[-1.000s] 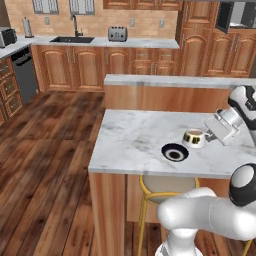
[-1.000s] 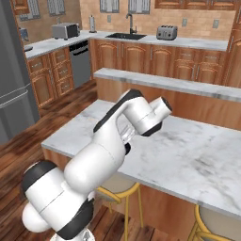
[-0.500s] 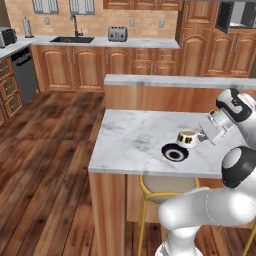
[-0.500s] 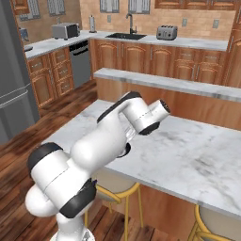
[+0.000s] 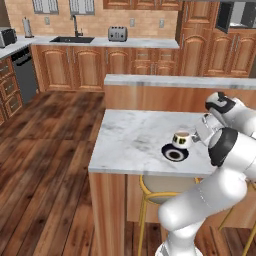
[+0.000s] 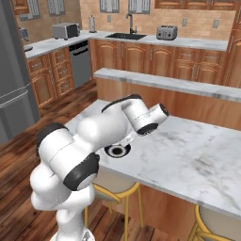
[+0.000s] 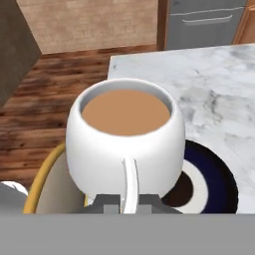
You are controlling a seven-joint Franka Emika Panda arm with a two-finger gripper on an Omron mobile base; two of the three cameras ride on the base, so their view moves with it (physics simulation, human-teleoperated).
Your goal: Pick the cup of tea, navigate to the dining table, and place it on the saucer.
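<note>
The cup of tea (image 5: 181, 139) is a small white cup full of brown liquid. It hangs just above the dining table (image 5: 131, 134), over the right part of the saucer (image 5: 175, 153). My gripper (image 5: 197, 136) holds it from the right and is shut on its handle. In the hand view the cup of tea (image 7: 124, 139) is close up, with its thin handle between my fingertips (image 7: 107, 201). The black saucer (image 7: 211, 180) with its pale ring lies under and to the right of it. The right base view has the saucer (image 6: 116, 150) partly behind my arm.
A yellow stool (image 5: 161, 186) stands under the table's front edge and appears as the stool (image 7: 46, 185) below the cup. The raised back ledge (image 5: 175, 81) runs behind the slab. Wooden floor lies to the left, and kitchen counters with a sink (image 5: 73, 39) and toaster (image 5: 117, 33) line the far wall.
My gripper has carried the cup leftward and slightly down, from right of the saucer to just over it. The saucer and table have stayed put.
</note>
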